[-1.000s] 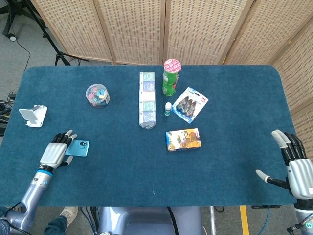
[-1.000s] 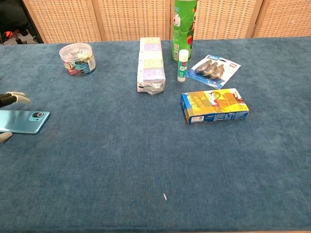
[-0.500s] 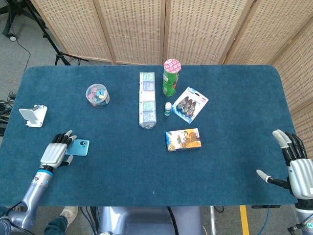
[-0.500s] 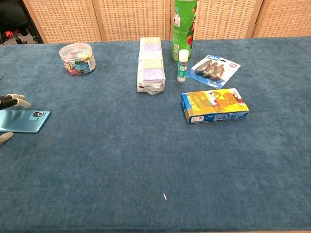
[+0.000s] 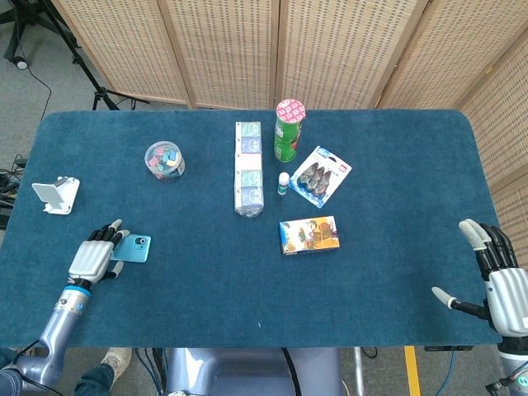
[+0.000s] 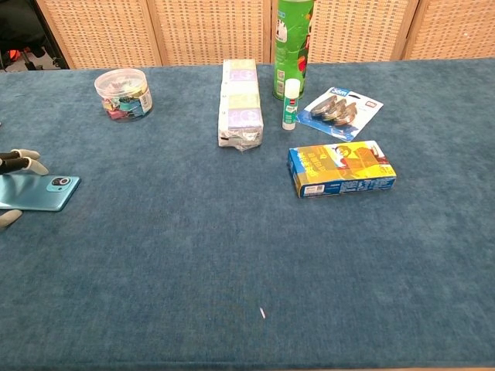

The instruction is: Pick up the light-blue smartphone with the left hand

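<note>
The light-blue smartphone lies flat on the blue table cloth near the front left, camera end pointing right. My left hand sits over its left end. The fingers reach past the phone's far edge. The thumb lies just off the near edge, apart from the phone. The phone rests on the cloth. My right hand hovers at the table's front right corner with its fingers spread and nothing in it.
A white phone stand sits behind the left hand. Further back are a jar of clips, a row of tissue packs, a green can, a glue stick, a blister pack and a yellow-blue box.
In the chest view the left hand's fingertips have crept down toward the phone's far edge. The phone and the right hand have barely moved.
</note>
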Robot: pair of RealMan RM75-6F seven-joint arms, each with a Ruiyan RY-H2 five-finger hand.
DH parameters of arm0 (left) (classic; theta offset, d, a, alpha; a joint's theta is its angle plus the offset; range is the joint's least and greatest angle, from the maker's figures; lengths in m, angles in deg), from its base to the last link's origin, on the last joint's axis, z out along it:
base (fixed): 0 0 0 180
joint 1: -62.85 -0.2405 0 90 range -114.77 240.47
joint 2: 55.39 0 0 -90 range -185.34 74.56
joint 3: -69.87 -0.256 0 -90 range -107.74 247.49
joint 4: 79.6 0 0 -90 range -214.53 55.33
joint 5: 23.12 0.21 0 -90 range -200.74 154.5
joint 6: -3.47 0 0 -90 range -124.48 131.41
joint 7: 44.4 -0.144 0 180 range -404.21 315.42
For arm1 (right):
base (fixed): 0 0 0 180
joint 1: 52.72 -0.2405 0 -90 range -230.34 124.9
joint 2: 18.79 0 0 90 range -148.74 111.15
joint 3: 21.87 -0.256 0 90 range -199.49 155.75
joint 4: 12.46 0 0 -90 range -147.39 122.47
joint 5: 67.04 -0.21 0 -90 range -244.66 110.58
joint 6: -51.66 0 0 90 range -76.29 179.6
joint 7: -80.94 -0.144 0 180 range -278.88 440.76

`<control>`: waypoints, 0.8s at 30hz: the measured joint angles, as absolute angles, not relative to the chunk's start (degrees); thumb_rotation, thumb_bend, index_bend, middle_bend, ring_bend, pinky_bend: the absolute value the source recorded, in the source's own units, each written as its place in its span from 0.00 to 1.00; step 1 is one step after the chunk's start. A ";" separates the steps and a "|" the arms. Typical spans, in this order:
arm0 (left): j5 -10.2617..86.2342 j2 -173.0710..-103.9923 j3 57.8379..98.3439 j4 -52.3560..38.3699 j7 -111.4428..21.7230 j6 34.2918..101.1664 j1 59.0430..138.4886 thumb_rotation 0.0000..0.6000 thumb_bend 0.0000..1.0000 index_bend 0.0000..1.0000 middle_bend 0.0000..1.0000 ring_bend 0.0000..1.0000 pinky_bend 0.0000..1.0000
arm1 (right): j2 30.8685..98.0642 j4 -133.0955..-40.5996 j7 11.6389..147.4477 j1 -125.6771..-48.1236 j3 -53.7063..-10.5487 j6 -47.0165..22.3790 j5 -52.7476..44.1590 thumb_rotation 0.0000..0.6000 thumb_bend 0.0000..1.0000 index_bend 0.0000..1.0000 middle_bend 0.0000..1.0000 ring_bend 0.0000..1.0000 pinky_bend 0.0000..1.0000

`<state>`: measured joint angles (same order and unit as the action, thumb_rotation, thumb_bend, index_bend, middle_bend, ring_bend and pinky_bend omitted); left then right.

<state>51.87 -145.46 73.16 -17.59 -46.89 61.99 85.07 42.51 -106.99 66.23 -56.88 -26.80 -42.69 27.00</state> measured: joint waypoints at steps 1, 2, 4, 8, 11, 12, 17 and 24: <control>51.93 -145.48 73.20 -17.56 -46.91 62.25 85.02 1.00 0.80 0.27 0.13 0.13 0.20 | 42.51 -106.99 66.21 -56.89 -26.80 -42.68 27.00 1.00 0.00 0.03 0.00 0.00 0.00; 52.01 -145.47 73.24 -17.46 -46.91 62.46 84.98 1.00 0.82 0.29 0.15 0.14 0.21 | 42.50 -106.99 66.19 -56.90 -26.81 -42.67 27.00 1.00 0.00 0.03 0.00 0.00 0.00; 52.18 -145.48 73.28 -17.42 -46.90 62.82 84.94 1.00 0.83 0.30 0.17 0.15 0.22 | 42.49 -107.00 66.15 -56.90 -26.81 -42.65 26.97 1.00 0.00 0.03 0.00 0.00 0.00; 52.57 -145.57 73.29 -17.42 -47.14 63.59 84.82 1.00 0.84 0.34 0.19 0.17 0.24 | 42.47 -107.00 66.09 -56.89 -26.83 -42.68 26.95 1.00 0.00 0.03 0.00 0.00 0.00; 52.65 -145.50 73.46 -17.24 -47.69 63.99 84.90 1.00 0.85 0.35 0.23 0.20 0.27 | 42.45 -106.99 66.00 -56.88 -26.87 -42.70 26.86 1.00 0.00 0.03 0.00 0.00 0.00; 52.76 -145.27 73.62 -16.96 -47.79 64.07 85.11 1.00 0.85 0.35 0.23 0.21 0.27 | 42.44 -106.98 65.99 -56.88 -26.89 -42.65 26.76 1.00 0.00 0.03 0.00 0.00 0.00; 52.88 -143.11 74.45 -14.54 -49.80 62.70 86.97 1.00 0.85 0.35 0.24 0.21 0.27 | 42.50 -106.96 66.23 -56.99 -26.90 -42.30 26.58 1.00 0.00 0.03 0.00 0.00 0.00; 48.80 -141.44 76.42 -12.68 -57.18 57.76 90.34 1.00 0.76 0.35 0.21 0.20 0.27 | 42.89 -106.98 67.29 -57.25 -27.05 -41.54 25.89 1.00 0.00 0.03 0.00 0.00 0.00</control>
